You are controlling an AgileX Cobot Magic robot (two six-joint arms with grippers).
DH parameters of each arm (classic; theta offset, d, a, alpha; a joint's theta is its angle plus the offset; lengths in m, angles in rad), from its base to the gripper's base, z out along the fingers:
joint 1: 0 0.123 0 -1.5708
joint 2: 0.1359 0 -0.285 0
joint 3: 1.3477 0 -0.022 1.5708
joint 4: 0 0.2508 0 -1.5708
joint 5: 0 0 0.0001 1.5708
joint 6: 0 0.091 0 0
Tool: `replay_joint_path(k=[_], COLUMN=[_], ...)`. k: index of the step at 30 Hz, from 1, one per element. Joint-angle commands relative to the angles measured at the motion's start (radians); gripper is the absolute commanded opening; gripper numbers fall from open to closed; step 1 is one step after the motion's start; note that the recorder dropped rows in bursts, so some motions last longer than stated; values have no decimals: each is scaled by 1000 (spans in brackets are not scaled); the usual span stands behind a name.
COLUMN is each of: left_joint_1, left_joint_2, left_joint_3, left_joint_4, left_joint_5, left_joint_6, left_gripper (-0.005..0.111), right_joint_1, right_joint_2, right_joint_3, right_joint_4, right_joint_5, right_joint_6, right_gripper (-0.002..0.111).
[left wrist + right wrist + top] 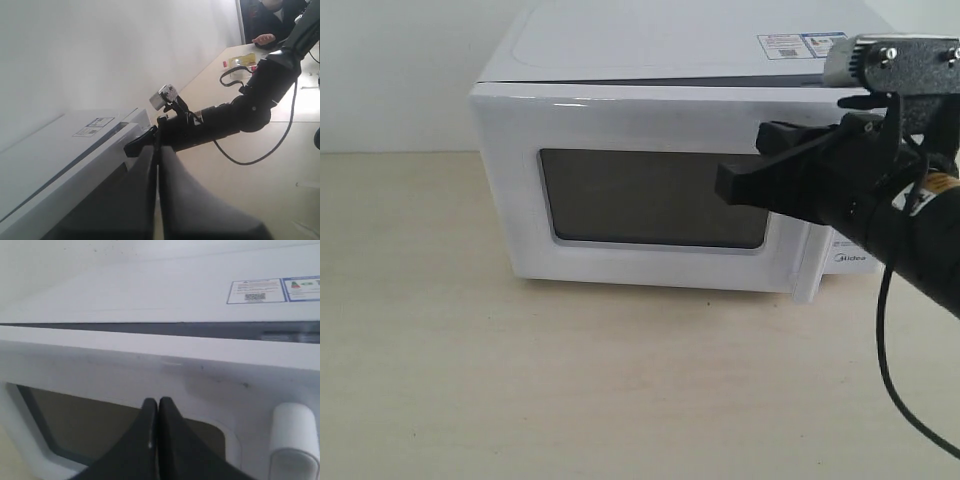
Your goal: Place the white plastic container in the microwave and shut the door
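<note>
Currently: microwave (650,50) is sitting on the counter (520,380) | door (620,120) is lying against the front, a dark seam showing along its top edge | right gripper (158,402) is hovering before the door beside the handle (292,440), jaws pressed together on nothing | left gripper (157,150) is holding its jaws pressed together, empty | white plastic container: place cannot be told.

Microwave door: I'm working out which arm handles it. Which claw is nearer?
Right. The right claw sits just before the door, by its handle; the left claw is off to the side, outside the exterior view.
</note>
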Motion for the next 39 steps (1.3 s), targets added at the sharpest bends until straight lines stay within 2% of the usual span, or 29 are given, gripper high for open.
replay_joint_path(k=[1, 8, 21, 39], left_joint_1=[-3, -3, -3, -3], left_joint_2=[-3, -3, -3, -3], left_joint_3=[3, 3, 3, 3], left_joint_4=[-6, -6, -6, -6], left_joint_5=[-3, -3, -3, -3], left_joint_6=[-9, -9, -9, -9], left_gripper=[4, 4, 4, 4], right_joint_1=[1, 1, 1, 0], right_joint_2=[61, 156, 286, 347], right_joint_3=[23, 18, -92, -166], right_joint_4=[6, 6, 29, 69], right_joint_5=[-142, -288, -319, -333], right_joint_6=[46, 86, 95, 80], right_gripper=[0, 0, 0, 0])
